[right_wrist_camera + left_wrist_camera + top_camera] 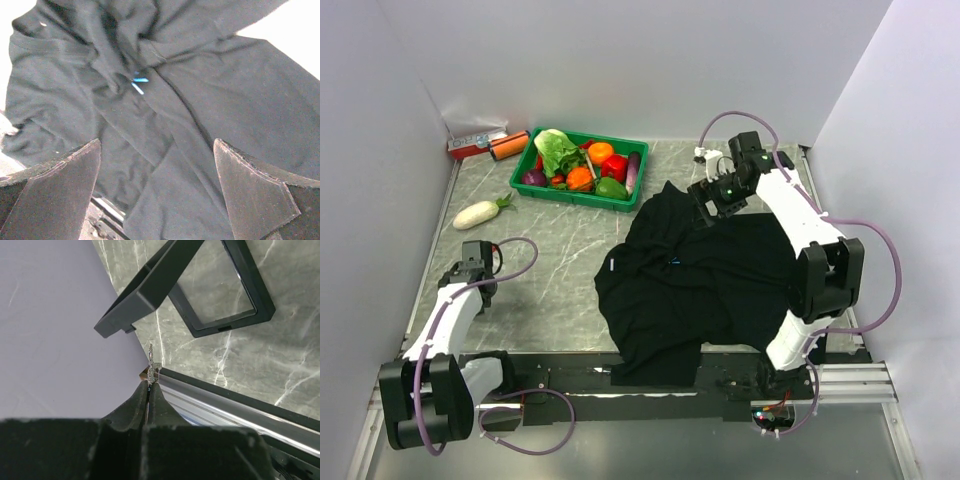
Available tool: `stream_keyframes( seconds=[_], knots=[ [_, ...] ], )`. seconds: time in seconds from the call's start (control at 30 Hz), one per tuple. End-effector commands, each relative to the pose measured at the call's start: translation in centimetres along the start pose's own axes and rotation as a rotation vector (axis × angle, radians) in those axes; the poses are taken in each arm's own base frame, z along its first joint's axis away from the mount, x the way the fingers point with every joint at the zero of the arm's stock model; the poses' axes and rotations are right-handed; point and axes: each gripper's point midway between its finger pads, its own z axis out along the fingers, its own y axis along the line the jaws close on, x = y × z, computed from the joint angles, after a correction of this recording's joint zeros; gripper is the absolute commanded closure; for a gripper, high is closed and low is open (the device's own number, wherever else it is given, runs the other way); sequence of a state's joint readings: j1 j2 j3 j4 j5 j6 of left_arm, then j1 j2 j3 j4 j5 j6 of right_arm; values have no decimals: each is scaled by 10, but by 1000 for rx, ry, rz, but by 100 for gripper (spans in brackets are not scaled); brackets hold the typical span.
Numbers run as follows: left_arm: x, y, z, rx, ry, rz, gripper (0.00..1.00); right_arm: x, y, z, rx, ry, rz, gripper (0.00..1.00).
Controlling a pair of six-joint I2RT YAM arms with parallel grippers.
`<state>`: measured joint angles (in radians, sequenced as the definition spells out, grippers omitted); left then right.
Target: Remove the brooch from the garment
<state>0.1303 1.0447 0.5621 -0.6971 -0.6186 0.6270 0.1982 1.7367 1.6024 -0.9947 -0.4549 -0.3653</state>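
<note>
We find the brooch [152,366] pinched at the very tips of the left gripper [150,380], whose jaws are pressed together on it; it is a tiny glittering, silvery-white thing with a thin pin sticking up, held off the garment [710,285] near the table's left edge, beside the white wall [50,340]. Only the left wrist view shows it; from above it is too small to make out at the left gripper [475,252]. That wrist view also shows a black, square, hinged frame box [220,290] with a clear window lying open on the grey, white-veined table [260,360], and a metal rail [225,407] along the edge; we cannot find the box from above.

The garment is matte black, soft and rumpled, spread over the table's middle and right, its lower part lapping onto the black front strip [570,375]. A small white label [610,266] sits on its left side, too small to read; the right wrist view shows two short bright blue marks [139,84] among the folds, and we cannot tell what they are.

The right gripper [712,208] hangs over the garment's far part, jaws spread wide with nothing between them; its dark, rough-edged fingers [65,180] frame only fabric.

Farther off, a green tray [560,194] of vegetables, a white radish [480,213] and an orange cylinder [508,146].
</note>
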Motion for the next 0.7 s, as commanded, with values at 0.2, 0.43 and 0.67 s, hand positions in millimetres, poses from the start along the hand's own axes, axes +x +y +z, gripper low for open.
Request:
stream_keyframes(
  seconds=[0.2, 0.43, 0.67],
  knots=[
    [-13, -8, 5, 19, -71, -81, 99, -14, 10, -8, 50, 19, -88, 0],
    [-18, -17, 13, 51, -62, -84, 99, -9, 25, -3, 22, 29, -105, 0],
    [-31, -17, 16, 83, -82, -85, 99, -12, 42, -5, 1, 27, -150, 0]
  ],
)
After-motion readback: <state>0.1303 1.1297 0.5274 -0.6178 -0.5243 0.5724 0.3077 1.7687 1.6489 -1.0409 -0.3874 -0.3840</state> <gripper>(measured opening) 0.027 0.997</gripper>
